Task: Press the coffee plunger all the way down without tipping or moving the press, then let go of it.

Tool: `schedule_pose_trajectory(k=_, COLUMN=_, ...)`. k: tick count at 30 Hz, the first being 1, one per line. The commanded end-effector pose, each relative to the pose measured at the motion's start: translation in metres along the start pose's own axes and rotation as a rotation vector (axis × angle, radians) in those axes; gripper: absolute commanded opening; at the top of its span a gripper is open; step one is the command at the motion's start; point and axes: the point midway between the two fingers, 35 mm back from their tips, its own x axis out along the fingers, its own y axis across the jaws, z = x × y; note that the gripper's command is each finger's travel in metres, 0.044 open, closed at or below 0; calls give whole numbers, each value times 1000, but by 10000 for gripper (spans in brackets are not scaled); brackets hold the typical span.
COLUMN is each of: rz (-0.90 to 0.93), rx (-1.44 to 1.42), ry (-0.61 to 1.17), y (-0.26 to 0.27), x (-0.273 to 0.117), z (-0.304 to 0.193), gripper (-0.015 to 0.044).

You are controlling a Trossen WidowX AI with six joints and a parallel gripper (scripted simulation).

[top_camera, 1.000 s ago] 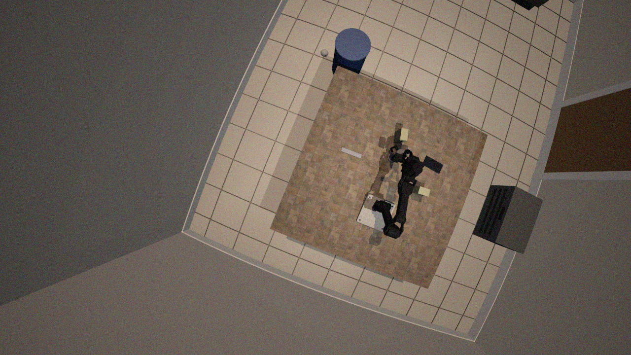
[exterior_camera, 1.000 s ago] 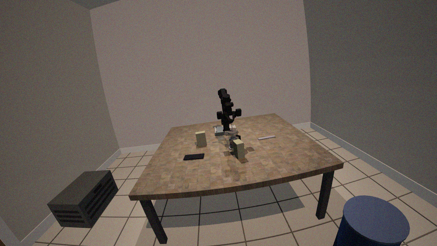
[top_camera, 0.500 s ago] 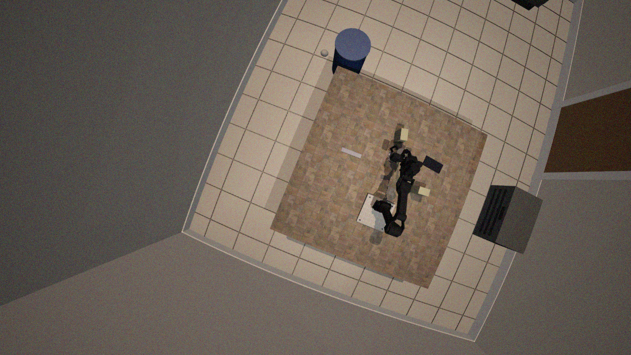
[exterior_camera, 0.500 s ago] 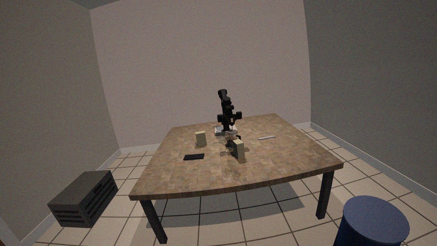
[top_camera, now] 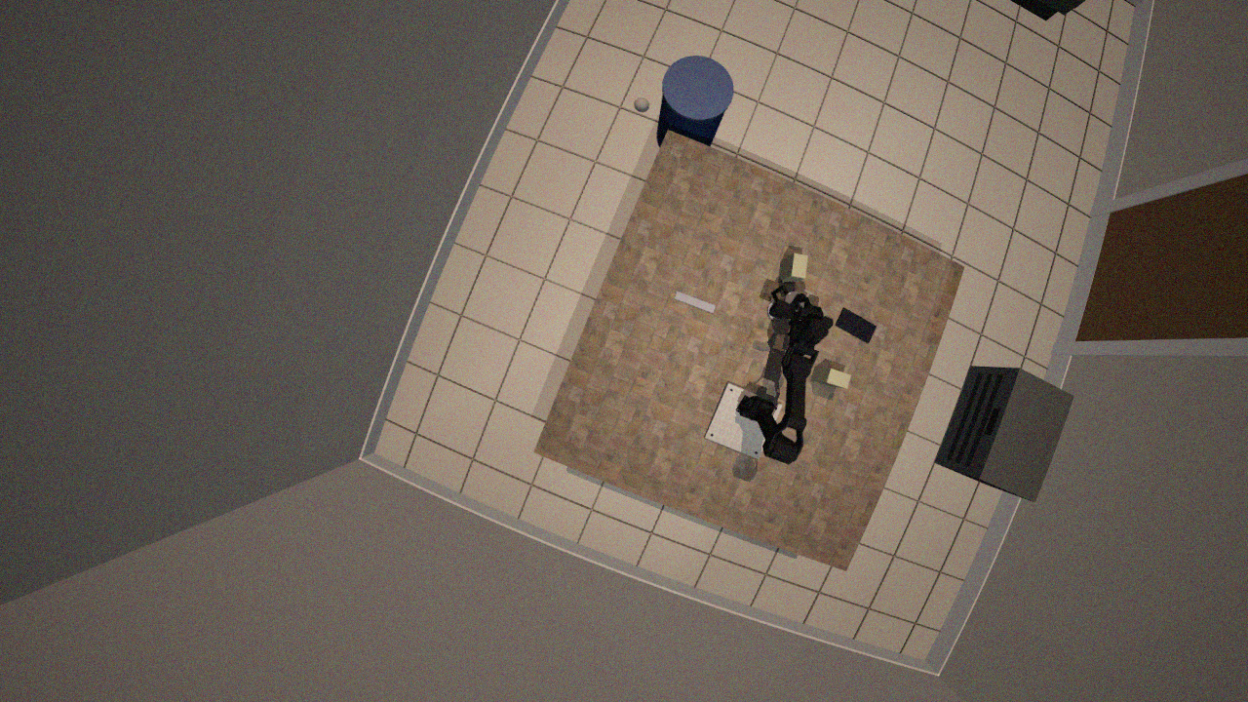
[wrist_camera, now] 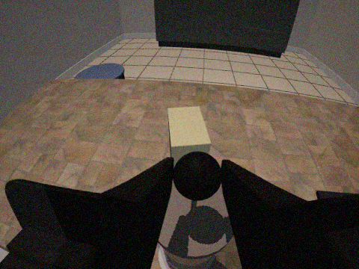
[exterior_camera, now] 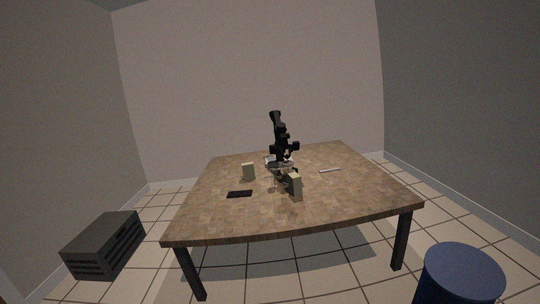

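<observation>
Black fingers clamped on 1 plunger knob | 2 cream blocks | 1 press

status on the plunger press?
Gripper shut on the plunger knob. Press upright below, plunger not yet fully down. Cream box just beyond, not touching.

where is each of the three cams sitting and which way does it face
Top: high overhead, looking straight down at the table; shows the whole arm, from its base plate out to the press.
Exterior: out in the room, off the table's far side, facing the arm and the wall behind.
Wrist: on the arm's hand, looking forward and down; both fingers show, with the gripper shut on the plunger knob above the glass press.
Shared: the beige block beyond the knob is in all three; so is the blue barrel.
</observation>
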Motion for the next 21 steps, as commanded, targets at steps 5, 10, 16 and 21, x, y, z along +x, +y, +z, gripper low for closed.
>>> schedule_pose_trajectory(k=5, rz=-1, rx=12, ry=48, y=0, x=7, z=-13, gripper=114)
schedule_pose_trajectory(k=10, rz=-1, rx=12, ry=48, y=0, x=8, z=-11, gripper=114)
schedule_pose_trajectory(k=16, rz=-1, rx=12, ry=48, y=0, x=9, z=-10, gripper=114)
schedule_pose_trajectory(k=21, rz=-1, rx=12, ry=48, y=0, x=10, z=-9, gripper=114)
